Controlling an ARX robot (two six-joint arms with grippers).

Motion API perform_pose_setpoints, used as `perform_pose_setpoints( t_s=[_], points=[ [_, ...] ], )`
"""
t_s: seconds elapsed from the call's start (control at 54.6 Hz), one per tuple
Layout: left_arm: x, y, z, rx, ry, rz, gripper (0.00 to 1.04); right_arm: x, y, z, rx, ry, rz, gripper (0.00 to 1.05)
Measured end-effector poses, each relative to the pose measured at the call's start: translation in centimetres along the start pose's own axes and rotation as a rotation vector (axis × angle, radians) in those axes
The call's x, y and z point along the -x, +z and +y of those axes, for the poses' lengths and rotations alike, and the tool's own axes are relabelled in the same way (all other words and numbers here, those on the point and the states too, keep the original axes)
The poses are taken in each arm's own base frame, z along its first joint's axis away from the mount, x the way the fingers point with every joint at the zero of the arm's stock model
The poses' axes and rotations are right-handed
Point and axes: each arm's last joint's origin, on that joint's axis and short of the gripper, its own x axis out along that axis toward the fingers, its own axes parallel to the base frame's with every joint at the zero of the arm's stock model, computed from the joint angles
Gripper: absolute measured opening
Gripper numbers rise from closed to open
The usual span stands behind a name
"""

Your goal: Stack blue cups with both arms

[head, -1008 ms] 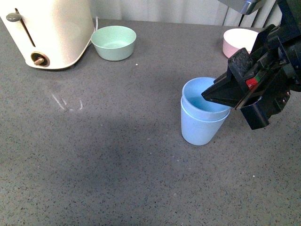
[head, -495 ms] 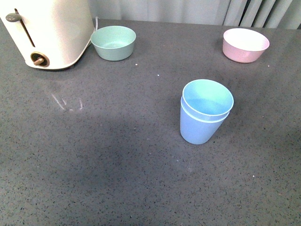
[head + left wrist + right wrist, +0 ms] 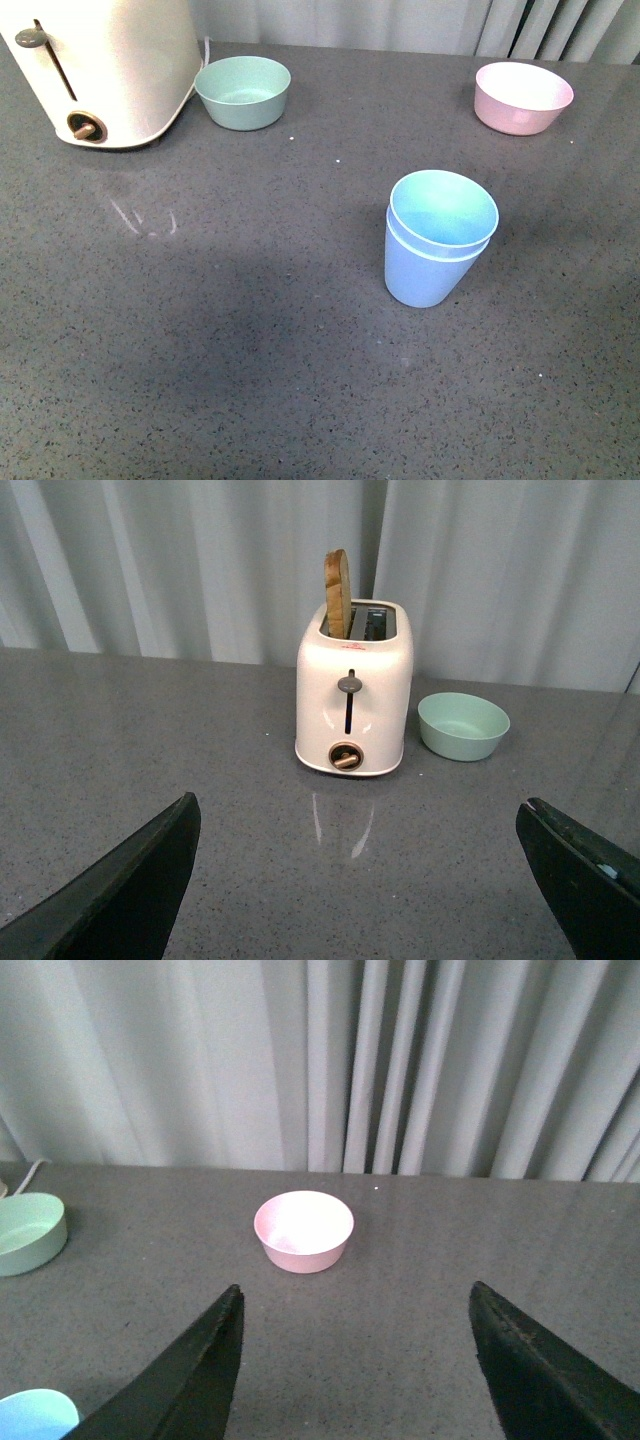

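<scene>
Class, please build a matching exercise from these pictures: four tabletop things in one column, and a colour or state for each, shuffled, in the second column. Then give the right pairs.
Things:
1. toaster
2. bowl beside the toaster
3. bowl at far right
4. blue cups

Descriptions:
A. pink
B. nested one in the other
C. pale green
D. holds a slice of bread

Pairs: 1-D, 2-C, 3-A, 4-B

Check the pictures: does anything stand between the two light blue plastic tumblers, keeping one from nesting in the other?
Nothing visible does. The upper light blue plastic tumbler already sits nested inside the lower light blue tumbler, upright on the grey speckled countertop.
</scene>
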Motion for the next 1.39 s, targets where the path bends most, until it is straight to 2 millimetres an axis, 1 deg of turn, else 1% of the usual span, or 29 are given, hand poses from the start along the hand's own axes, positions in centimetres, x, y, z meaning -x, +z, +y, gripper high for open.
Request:
perform_pose_setpoints(
  t_s=[0.018, 0.037, 0.073, 0.128, 0.202, 0.312, 0.696, 0.935, 1.081, 1.393],
  points=[
    [0.0, 0.0, 0.0, 0.0, 0.0, 0.0, 0.96, 0.1, -0.1, 0.0, 0.0, 0.0, -0.002, 0.62],
    [0.0, 0.0, 0.0, 0.0, 0.0, 0.0, 0.96, 0.4, -0.4, 0.0, 0.0, 0.0, -0.006, 0.56],
    [0.0, 0.0, 0.0, 0.0, 0.0, 0.0, 0.96, 0.8, -0.8, 0.0, 0.0, 0.002, -0.007, 0.49],
    [0.0, 0.0, 0.0, 0.0, 0.0, 0.0, 0.96, 1.1, -1.2, 0.1, 0.0, 0.003, -0.002, 0.42],
    [0.0, 0.0, 0.0, 0.0, 0.0, 0.0, 0.96, 1.7, -2.1, 0.1, -0.001, 0.003, 0.006, 0.28],
    [0.0, 0.0, 0.0, 0.0, 0.0, 0.0, 0.96, 2.8, -2.9, 0.1, -0.001, 0.003, -0.003, 0.02],
    [0.0, 0.0, 0.0, 0.0, 0.0, 0.0, 0.96, 4.7, -4.4, 0.1, -0.004, 0.003, -0.002, 0.02],
    [0.0, 0.0, 0.0, 0.0, 0.0, 0.0, 0.96, 5.5, -5.1, 0.1, -0.004, 0.003, -0.006, 0.02],
    [0.0, 0.0, 0.0, 0.0, 0.0, 0.0, 0.96, 6.0, -4.9, 0.1, -0.004, 0.001, -0.033, 0.02],
    [0.0, 0.0, 0.0, 0.0, 0.0, 0.0, 0.96, 6.8, -4.9, 0.1, -0.004, 0.002, -0.032, 0.02]
  ],
)
